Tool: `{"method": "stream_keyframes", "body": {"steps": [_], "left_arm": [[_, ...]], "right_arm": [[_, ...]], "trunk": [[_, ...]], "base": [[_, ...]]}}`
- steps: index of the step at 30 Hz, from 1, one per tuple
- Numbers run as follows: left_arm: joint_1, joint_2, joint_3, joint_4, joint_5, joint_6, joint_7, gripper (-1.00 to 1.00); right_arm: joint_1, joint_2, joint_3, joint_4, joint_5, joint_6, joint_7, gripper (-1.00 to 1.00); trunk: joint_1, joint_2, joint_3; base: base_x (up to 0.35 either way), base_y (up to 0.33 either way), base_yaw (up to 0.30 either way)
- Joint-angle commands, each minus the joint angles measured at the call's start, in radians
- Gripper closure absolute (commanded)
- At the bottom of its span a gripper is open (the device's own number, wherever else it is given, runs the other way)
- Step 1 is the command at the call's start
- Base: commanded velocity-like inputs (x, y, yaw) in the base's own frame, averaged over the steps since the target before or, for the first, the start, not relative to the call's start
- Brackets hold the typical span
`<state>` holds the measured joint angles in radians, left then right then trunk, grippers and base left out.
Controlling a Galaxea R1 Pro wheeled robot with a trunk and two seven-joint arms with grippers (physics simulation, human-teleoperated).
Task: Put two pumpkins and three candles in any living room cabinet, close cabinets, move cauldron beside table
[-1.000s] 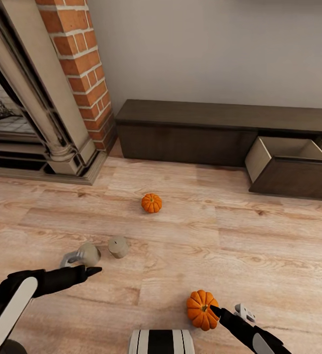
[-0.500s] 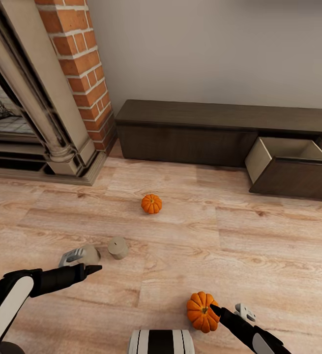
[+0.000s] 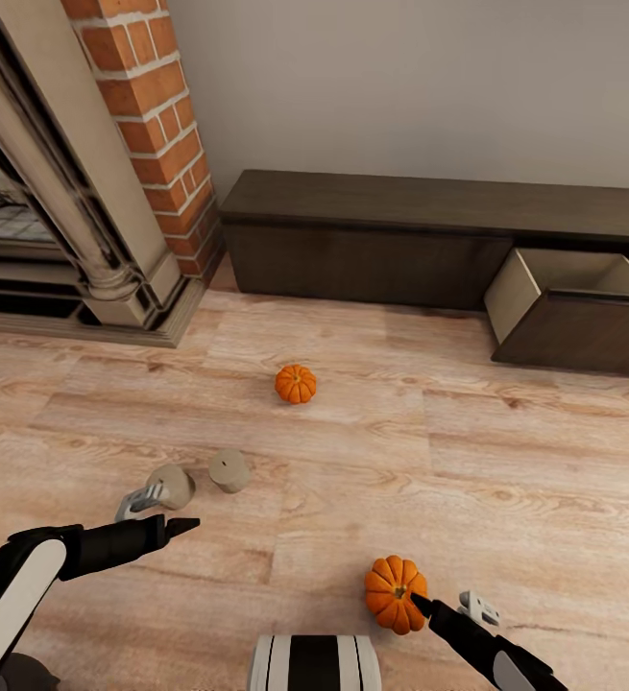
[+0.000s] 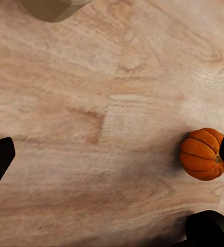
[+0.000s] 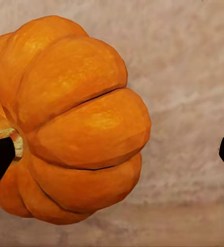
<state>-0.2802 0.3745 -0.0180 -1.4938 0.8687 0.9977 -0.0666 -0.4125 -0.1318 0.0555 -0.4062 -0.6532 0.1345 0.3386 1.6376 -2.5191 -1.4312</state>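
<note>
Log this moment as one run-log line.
right gripper: open at near pumpkin, ungrasped | left gripper: open, empty | far pumpkin: on floor | cabinet: drawer open

Bright, even render light, soft faint shadows on floor (image 3: 506,451); no glare, wrist views slightly soft w/ upscaling blur

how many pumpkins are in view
2. One pumpkin sits on the bare floor out toward the cabinet; the other pumpkin lies close to the robot, at the right gripper tips. Others may lie outside the views.
</note>
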Motion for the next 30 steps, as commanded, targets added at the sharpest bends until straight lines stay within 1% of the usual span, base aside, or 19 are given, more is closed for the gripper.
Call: {"method": "stream_keyframes", "body": {"steps": [1,6,8,11,24,25,30], "left_arm": [[0.000,0.001,0.000,0.000,-0.007,0.002,-0.007,-1.00],[0.000,0.001,0.000,-0.001,-0.007,0.002,-0.007,-1.00],[0.000,0.001,0.000,-0.001,-0.007,0.002,-0.007,-1.00],[0.000,0.001,0.000,-0.001,-0.007,0.002,-0.007,-1.00],[0.000,0.001,0.000,0.000,-0.007,0.002,-0.007,-1.00],[0.002,0.005,-0.006,0.006,-0.012,-0.002,-0.008,-1.00],[0.003,0.007,-0.029,0.009,-0.011,-0.002,-0.008,-1.00]], "right_arm": [[0.000,-0.001,0.006,-0.001,-0.004,0.002,0.000,-1.00],[0.000,-0.001,0.006,-0.003,0.021,0.001,0.017,-1.00],[0.000,0.000,0.006,-0.002,0.042,0.001,0.047,-1.00],[0.000,-0.001,0.006,-0.002,0.054,0.000,0.066,-1.00],[0.000,-0.002,0.004,-0.002,0.058,-0.002,0.071,-1.00],[0.000,0.000,0.005,0.004,0.057,-0.008,0.065,-1.00],[0.000,0.000,0.005,0.006,0.058,-0.014,0.062,-1.00]], "trunk": [[0.000,0.000,-0.001],[0.000,0.000,-0.001],[0.000,0.000,-0.001],[0.000,0.000,-0.001],[0.000,0.000,-0.001],[0.000,0.000,-0.001],[0.000,0.000,-0.001]], "base": [[0.000,0.000,0.000],[0.000,0.000,0.000],[0.000,0.000,0.000],[0.000,0.000,0.000],[0.000,0.000,0.000],[0.000,0.000,0.000],[0.000,0.000,0.000]]}}
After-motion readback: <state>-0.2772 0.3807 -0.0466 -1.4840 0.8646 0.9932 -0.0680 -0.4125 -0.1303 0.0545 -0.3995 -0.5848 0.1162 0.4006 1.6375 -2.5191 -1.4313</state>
